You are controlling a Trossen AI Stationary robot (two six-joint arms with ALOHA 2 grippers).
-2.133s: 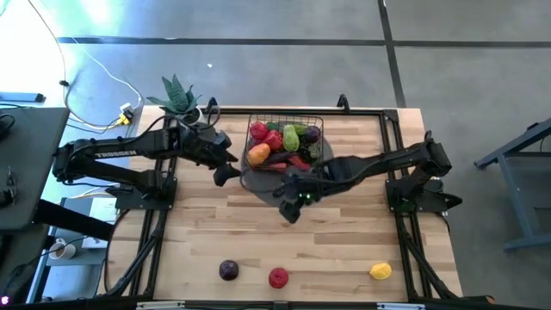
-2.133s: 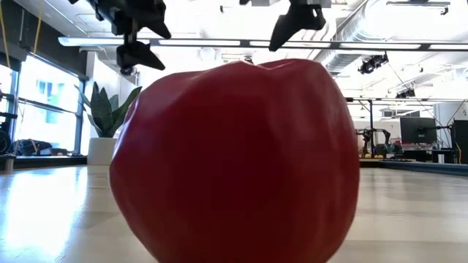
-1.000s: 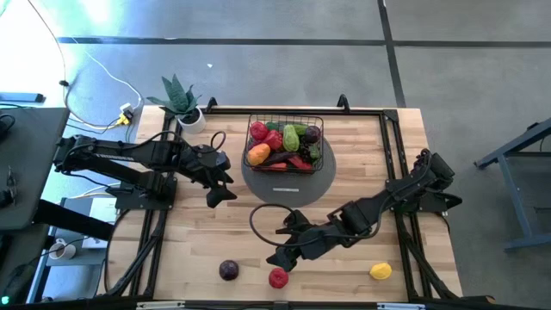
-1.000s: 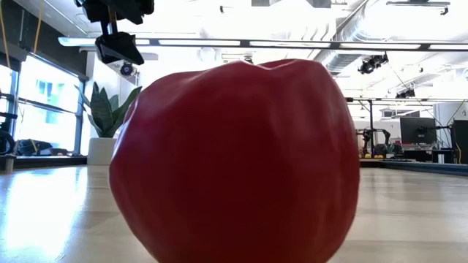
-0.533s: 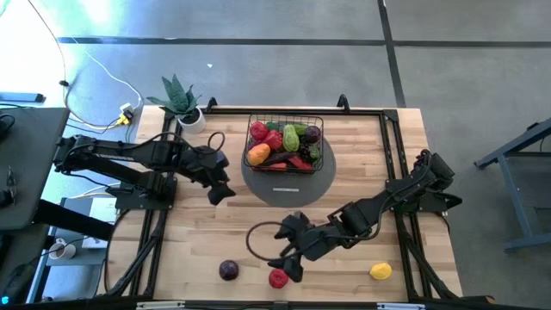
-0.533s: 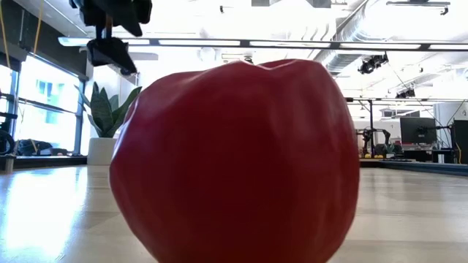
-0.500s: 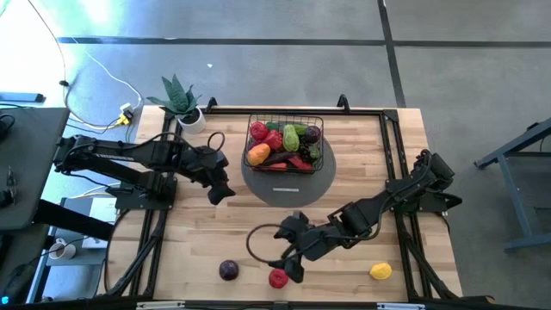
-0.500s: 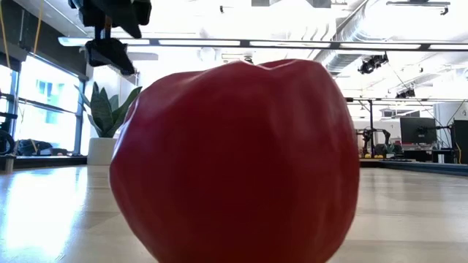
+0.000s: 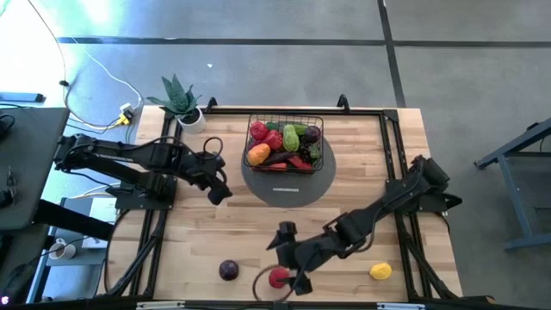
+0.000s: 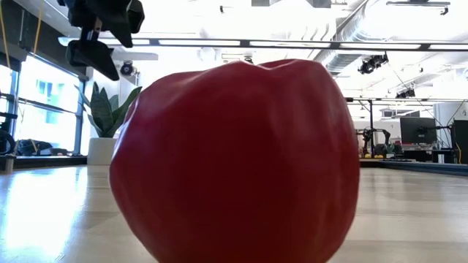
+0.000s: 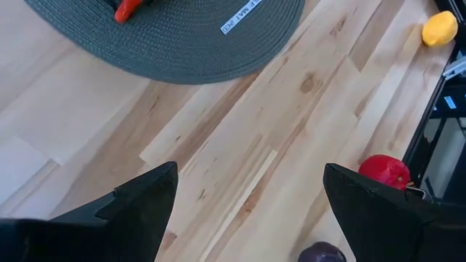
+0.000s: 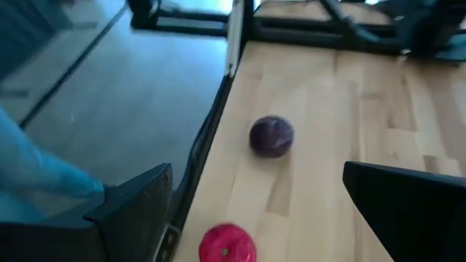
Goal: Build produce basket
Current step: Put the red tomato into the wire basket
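Red fruit (image 9: 278, 277) under open right claw (image 9: 293, 275)

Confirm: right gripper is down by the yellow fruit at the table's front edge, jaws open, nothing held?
Not quite. The right gripper is by the red fruit, not the yellow fruit, which lies apart. The high view shows it. Open jaws, nothing held: correct.

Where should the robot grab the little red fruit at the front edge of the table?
Probably around its round middle, coming straight down from above. The red fruit sits alone on the wooden table, bulging widest at its waist, with the purple fruit well apart. The right gripper hangs open beside it, so it looks best placed.
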